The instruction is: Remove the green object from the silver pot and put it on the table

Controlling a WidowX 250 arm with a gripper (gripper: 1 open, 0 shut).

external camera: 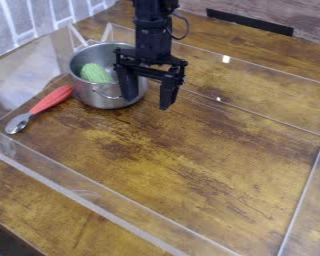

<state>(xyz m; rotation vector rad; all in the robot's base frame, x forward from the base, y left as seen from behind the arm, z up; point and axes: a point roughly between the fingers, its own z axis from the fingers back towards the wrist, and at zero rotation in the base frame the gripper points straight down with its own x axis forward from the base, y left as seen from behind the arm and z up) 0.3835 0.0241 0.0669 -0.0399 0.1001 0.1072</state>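
Note:
The silver pot (100, 88) stands on the dark wood table (190, 160) at the upper left. Inside it lies the green object (93, 73), a small light-green lump against the pot's left inner side. My gripper (147, 90) hangs pointing straight down over the pot's right rim, open and with nothing between its fingers. One finger (127, 82) is at the pot's mouth, the other finger (167, 95) is outside the pot on its right. The green lump sits to the left of both fingers, untouched.
A red-handled metal utensil (40, 105) lies on the table left of the pot. Clear acrylic walls (36, 60) border the tabletop on all sides, with one running close behind the pot.

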